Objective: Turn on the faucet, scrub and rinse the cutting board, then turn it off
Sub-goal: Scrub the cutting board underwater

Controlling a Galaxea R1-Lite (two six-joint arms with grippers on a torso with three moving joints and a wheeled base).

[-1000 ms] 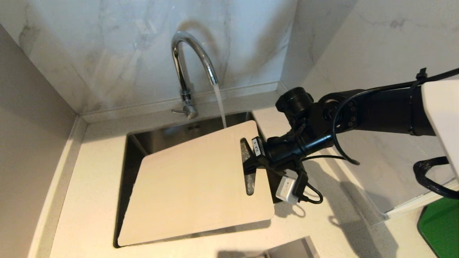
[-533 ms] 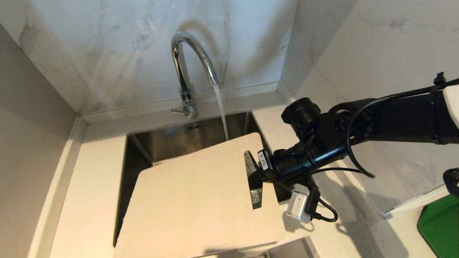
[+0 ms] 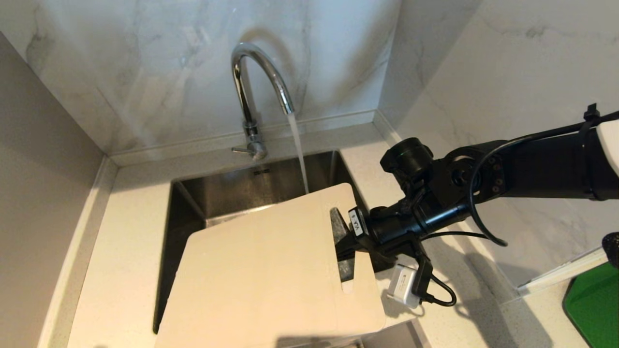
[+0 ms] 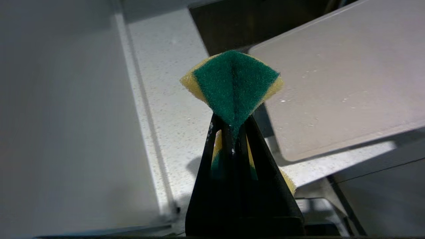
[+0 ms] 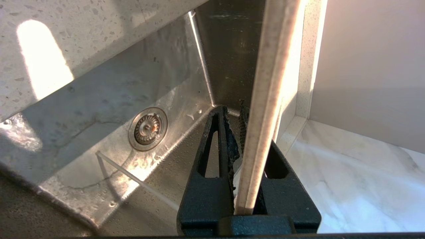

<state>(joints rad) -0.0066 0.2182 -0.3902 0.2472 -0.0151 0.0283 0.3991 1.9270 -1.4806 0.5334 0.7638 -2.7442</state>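
Observation:
The chrome faucet (image 3: 256, 87) runs, and its stream (image 3: 301, 159) falls into the sink just past the far edge of the cutting board (image 3: 261, 275). The cream-white board is held tilted above the sink. My right gripper (image 3: 342, 236) is shut on the board's short edge beside the handle slot. The right wrist view shows the board edge-on (image 5: 267, 93) between the black jaws of the right gripper (image 5: 232, 111). My left gripper (image 4: 232, 124) is outside the head view. It is shut on a green and yellow sponge (image 4: 234, 81), just off the board's near corner (image 4: 342, 89).
The steel sink (image 3: 227, 186) has its drain (image 5: 147, 127) under the board. A speckled countertop (image 3: 121, 232) surrounds it, with marble walls behind and to the right. A green object (image 3: 595, 309) lies at the lower right.
My right arm has drawn the board back toward the near side. The stream still falls just beyond the board's edge.

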